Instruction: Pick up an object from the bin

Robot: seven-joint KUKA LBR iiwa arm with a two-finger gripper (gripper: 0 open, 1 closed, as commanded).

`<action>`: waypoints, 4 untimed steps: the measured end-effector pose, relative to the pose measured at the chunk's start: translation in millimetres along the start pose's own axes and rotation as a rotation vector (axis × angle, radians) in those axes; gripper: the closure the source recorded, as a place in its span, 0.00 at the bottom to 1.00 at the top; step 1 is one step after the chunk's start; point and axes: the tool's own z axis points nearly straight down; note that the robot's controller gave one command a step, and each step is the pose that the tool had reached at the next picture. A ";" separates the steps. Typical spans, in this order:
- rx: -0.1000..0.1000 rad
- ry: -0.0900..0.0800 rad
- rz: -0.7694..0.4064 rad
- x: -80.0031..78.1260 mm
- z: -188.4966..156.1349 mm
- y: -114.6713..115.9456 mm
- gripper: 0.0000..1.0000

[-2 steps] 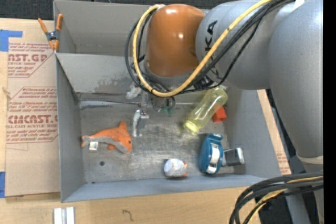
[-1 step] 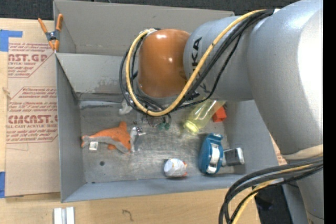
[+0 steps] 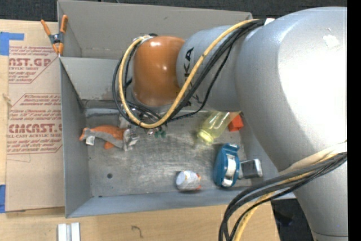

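The bin (image 3: 73, 121) holds several loose things, among them one orange-handled tool (image 3: 104, 134), one pale yellow clear piece (image 3: 211, 128), one small orange-red bit (image 3: 236, 123), one blue-and-white gadget (image 3: 225, 165) with a grey metal end, and one small white lump (image 3: 187, 180) with an orange band.

The grey metal bin (image 3: 76, 121) has a scuffed, bare floor with a few loose things scattered on it. At the left lies an orange-and-grey hand tool (image 3: 100, 134), stretched roughly left to right. Right of the middle, a pale yellow translucent plastic piece (image 3: 211, 127) sits just beside a small orange block (image 3: 236, 122) at the far right. Nearer, a blue-and-white oval plastic case (image 3: 225, 165) touches a small silver metal part (image 3: 251, 167) on its right. By the near wall rests a small white rounded object (image 3: 186, 180).
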 end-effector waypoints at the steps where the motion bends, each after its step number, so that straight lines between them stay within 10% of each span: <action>1: 0.000 0.000 0.000 0.1 0.0 0.1 1.00; 3: -0.007 0.003 -0.363 1.4 0.6 9.4 1.00; 4: -0.004 0.034 -0.406 -6.0 -196.5 -12.1 1.00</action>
